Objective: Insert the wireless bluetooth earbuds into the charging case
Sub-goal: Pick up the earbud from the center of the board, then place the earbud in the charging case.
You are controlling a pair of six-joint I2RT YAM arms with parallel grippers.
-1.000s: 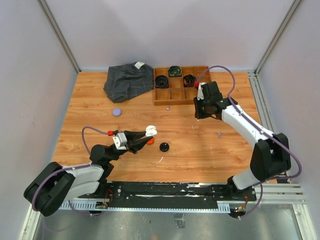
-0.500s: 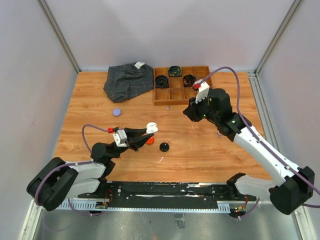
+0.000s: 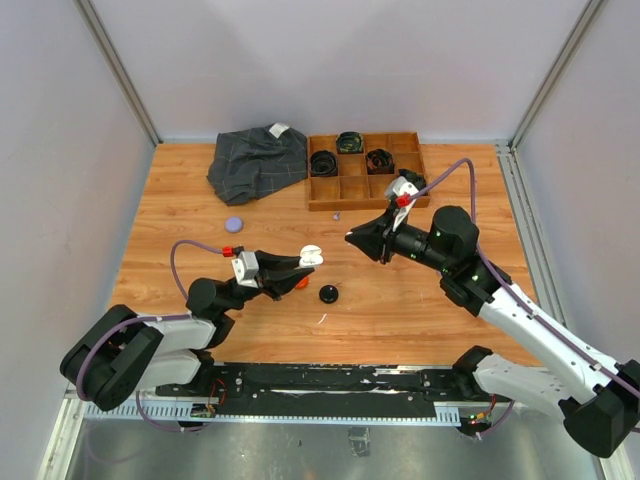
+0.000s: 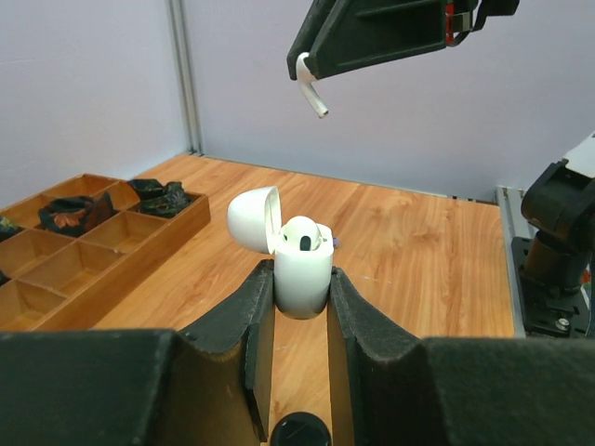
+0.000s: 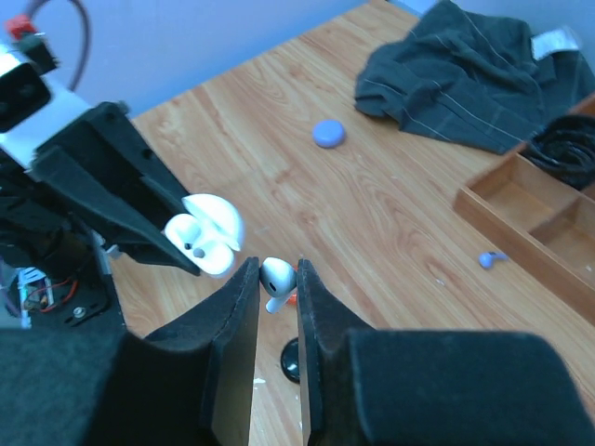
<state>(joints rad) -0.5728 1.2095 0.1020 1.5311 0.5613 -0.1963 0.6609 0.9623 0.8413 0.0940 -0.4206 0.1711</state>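
My left gripper (image 3: 303, 264) is shut on a white charging case (image 4: 302, 274) with its lid tipped open, held above the table. One white earbud (image 4: 304, 236) sits in the case. My right gripper (image 3: 352, 238) is shut on another white earbud (image 5: 276, 279), stem down, hanging a little right of and above the case (image 5: 203, 239). In the left wrist view that earbud (image 4: 311, 90) pokes out under the right gripper (image 4: 316, 74). A purple earbud (image 3: 336, 214) lies by the tray and another purple one (image 3: 439, 268) lies under the right arm.
A wooden compartment tray (image 3: 365, 205) with black coiled belts stands at the back, a crumpled dark cloth (image 3: 258, 160) to its left. A purple puck (image 3: 234, 224), a black puck (image 3: 328, 294) and an orange-red piece (image 3: 300, 282) lie on the table near the left gripper.
The right arm has swung from beside the tray leftward and up, bringing the white earbud close to the case. The left gripper with the case has shifted slightly right.
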